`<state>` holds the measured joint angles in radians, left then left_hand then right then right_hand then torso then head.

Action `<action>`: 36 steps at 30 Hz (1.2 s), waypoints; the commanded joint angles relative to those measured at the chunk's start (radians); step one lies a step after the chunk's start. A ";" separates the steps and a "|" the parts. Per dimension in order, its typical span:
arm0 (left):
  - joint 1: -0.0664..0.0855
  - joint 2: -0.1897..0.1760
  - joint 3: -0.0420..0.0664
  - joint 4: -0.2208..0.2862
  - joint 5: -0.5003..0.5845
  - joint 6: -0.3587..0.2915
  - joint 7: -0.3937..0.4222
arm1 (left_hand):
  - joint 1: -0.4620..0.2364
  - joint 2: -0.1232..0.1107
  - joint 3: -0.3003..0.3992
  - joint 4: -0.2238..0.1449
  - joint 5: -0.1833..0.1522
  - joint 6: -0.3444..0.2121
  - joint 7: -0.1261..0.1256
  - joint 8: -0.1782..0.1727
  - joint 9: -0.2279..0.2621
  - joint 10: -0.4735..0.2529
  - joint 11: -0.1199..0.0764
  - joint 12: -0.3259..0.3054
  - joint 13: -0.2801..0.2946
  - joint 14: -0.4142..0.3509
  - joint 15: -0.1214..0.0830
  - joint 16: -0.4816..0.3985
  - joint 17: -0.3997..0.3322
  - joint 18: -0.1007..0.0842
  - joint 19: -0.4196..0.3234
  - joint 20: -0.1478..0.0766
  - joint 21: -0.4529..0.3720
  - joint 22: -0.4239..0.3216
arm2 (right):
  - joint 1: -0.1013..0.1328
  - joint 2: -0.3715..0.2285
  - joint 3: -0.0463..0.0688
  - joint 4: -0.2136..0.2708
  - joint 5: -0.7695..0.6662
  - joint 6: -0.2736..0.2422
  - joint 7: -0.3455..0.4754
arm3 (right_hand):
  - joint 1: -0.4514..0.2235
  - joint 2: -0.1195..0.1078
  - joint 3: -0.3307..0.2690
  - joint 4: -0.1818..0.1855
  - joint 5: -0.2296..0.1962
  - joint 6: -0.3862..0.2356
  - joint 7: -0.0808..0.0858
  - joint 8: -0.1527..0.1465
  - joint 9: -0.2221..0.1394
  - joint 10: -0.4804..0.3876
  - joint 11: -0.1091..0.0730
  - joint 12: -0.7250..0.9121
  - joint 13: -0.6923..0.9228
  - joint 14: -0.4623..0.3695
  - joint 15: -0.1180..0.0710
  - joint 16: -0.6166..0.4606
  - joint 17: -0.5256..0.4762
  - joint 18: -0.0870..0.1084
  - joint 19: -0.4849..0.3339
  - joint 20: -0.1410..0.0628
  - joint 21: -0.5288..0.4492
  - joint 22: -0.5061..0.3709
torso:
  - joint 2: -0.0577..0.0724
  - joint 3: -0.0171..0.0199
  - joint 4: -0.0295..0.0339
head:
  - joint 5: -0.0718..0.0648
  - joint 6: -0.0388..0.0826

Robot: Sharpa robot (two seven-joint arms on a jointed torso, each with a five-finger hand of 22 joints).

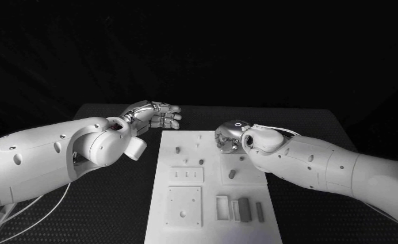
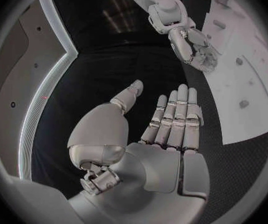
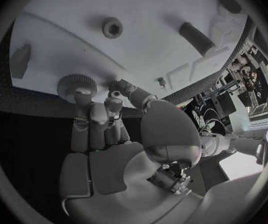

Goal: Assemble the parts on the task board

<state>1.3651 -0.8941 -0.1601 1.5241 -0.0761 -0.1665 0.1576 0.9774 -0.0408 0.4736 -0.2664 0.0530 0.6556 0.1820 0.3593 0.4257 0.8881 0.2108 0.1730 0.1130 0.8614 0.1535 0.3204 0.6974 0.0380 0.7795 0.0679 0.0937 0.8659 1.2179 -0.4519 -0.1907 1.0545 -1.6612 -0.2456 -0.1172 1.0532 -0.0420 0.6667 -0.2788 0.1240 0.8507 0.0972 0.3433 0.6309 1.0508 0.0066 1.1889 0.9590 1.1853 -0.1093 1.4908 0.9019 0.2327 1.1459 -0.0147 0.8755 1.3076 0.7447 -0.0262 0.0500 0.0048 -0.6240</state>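
Note:
The white task board [image 1: 207, 224] lies lengthwise in the middle of the black table. Small grey parts sit on it: a peg [image 1: 176, 149], a short cylinder [image 1: 232, 173] and bars [image 1: 244, 209] near the front. My right hand [image 1: 228, 138] is bent down over the board's far right edge. Its fingertips [image 3: 81, 98] lie on a round knurled part [image 3: 76, 84], with the thumb [image 3: 129, 91] close beside it. My left hand [image 1: 154, 114] hovers off the board's far left corner, fingers [image 2: 174, 112] straight and close together, holding nothing.
Beyond the right hand's fingers, a hex-socket piece [image 3: 112, 28], a dark cylinder [image 3: 196, 38] and a wedge [image 3: 21, 59] sit on the board. One square and one oblong white plate [image 1: 186, 175] [image 1: 183, 205] lie on its left half. Thin cables [image 1: 33, 209] hang under my left arm.

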 commanded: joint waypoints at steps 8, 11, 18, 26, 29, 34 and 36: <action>0.010 0.003 0.001 -0.005 0.004 0.005 0.000 | -0.010 -0.004 -0.005 0.001 -0.004 -0.002 0.061 -0.005 -0.002 -0.002 0.002 -0.005 -0.001 0.006 0.001 -0.006 0.002 -0.008 0.004 -0.007 -0.008 -0.002 | 0.007 -0.005 0.000 0.022 -0.055 -0.089 -0.001 | -0.004 -0.010 -0.001 -0.005 0.003 0.163 -0.005 0.005 0.006 -0.011 -0.023 0.003 -0.007 0.005 -0.009 0.005 -0.004 0.029 0.008 -0.007 0.007 0.019 | 0.000 -0.0015 -0.0017 | -0.004 0.005; 0.010 0.004 0.001 -0.006 0.004 0.006 0.001 | -0.010 -0.005 -0.005 0.001 -0.004 -0.003 0.061 -0.005 -0.003 -0.002 0.002 -0.005 -0.001 0.006 0.001 -0.006 0.003 -0.008 0.004 -0.008 -0.008 -0.002 | 0.011 -0.001 0.000 0.024 -0.058 -0.090 -0.002 | -0.003 -0.011 0.000 -0.004 0.003 0.164 -0.005 0.005 0.007 -0.010 -0.024 0.003 -0.008 0.006 -0.010 0.005 -0.005 0.029 0.009 -0.007 0.007 0.019 | 0.000 -0.0019 0.0005 | -0.006 0.009; 0.011 0.005 0.001 -0.005 0.004 0.007 0.001 | -0.011 -0.005 -0.005 0.001 -0.004 -0.004 0.061 -0.006 -0.003 -0.002 0.002 -0.005 -0.001 0.006 0.001 -0.007 0.003 -0.008 0.004 -0.008 -0.008 -0.002 | 0.014 0.035 0.001 0.006 -0.073 -0.093 -0.016 | -0.003 -0.011 0.000 -0.003 0.003 0.165 -0.005 0.005 0.008 -0.008 -0.024 0.002 -0.010 0.007 -0.010 0.005 -0.006 0.029 0.010 -0.008 0.006 0.019 | 0.001 -0.0002 0.0035 | -0.006 0.016; 0.011 0.010 0.001 -0.004 0.004 0.006 0.000 | -0.010 -0.005 -0.005 0.001 -0.004 -0.005 0.062 -0.006 -0.003 -0.002 0.002 -0.005 -0.001 0.006 0.001 -0.007 0.004 -0.009 0.004 -0.008 -0.009 -0.002 | 0.013 0.090 0.001 -0.041 -0.086 -0.097 -0.031 | -0.003 -0.012 0.001 -0.002 0.003 0.164 -0.005 0.003 0.008 -0.007 -0.024 0.002 -0.012 0.008 -0.011 0.005 -0.007 0.029 0.011 -0.008 0.006 0.019 | 0.001 -0.0017 0.0032 | -0.007 0.022; 0.011 0.015 0.001 -0.004 0.004 0.008 0.000 | -0.010 -0.005 -0.005 0.001 -0.004 -0.005 0.062 -0.006 -0.003 -0.002 0.002 -0.006 -0.001 0.006 0.001 -0.007 0.004 -0.009 0.004 -0.008 -0.009 -0.002 | 0.013 0.116 0.001 -0.068 -0.087 -0.099 -0.035 | -0.004 -0.012 0.001 -0.002 0.002 0.163 -0.005 0.002 0.008 -0.007 -0.024 0.002 -0.012 0.009 -0.011 0.005 -0.007 0.029 0.011 -0.008 0.006 0.018 | 0.002 -0.0014 0.0045 | -0.008 0.022; 0.011 0.022 0.001 -0.007 0.003 0.008 -0.001 | -0.010 -0.005 -0.005 0.001 -0.004 -0.005 0.062 -0.006 -0.003 -0.002 0.002 -0.006 -0.001 0.006 0.001 -0.007 0.004 -0.009 0.004 -0.009 -0.009 -0.002 | 0.012 0.144 0.001 -0.100 -0.087 -0.124 -0.043 | -0.005 -0.010 0.001 0.000 0.003 0.162 -0.005 0.000 0.009 -0.006 -0.024 0.001 -0.014 0.009 -0.011 0.004 -0.008 0.029 0.012 -0.008 0.006 0.018 | 0.002 -0.0006 0.0055 | -0.007 0.022; 0.011 0.023 0.001 -0.008 0.003 0.008 -0.001 | -0.010 -0.005 -0.005 0.001 -0.004 -0.005 0.062 -0.006 -0.003 -0.002 0.002 -0.006 -0.001 0.006 0.001 -0.008 0.004 -0.009 0.005 -0.009 -0.009 -0.002 | 0.012 0.152 0.001 -0.110 -0.087 -0.126 -0.048 | -0.005 -0.010 0.001 0.001 0.003 0.162 -0.005 0.000 0.009 -0.006 -0.024 0.001 -0.014 0.010 -0.011 0.004 -0.008 0.029 0.012 -0.008 0.006 0.018 | 0.002 -0.0008 0.0059 | -0.006 0.023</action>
<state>1.3738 -0.8734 -0.1601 1.5161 -0.0760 -0.1668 0.1516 0.9735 -0.0447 0.4736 -0.2664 0.0531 0.6555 0.1820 0.3593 0.4238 0.8881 0.2108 0.1731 0.1130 0.8613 0.1535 0.3167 0.7001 0.0352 0.7830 0.0644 0.0898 0.8651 1.2299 -0.3028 -0.1899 0.9493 -1.7312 -0.3496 -0.1472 1.0492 -0.0462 0.6667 -0.2787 0.1240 0.8604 0.0875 0.3427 0.6383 1.0598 -0.0024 1.1888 0.9464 1.1941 -0.1153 1.4904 0.8947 0.2337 1.1546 -0.0195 0.8754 1.3076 0.7468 -0.0270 0.0545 -0.0030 -0.6015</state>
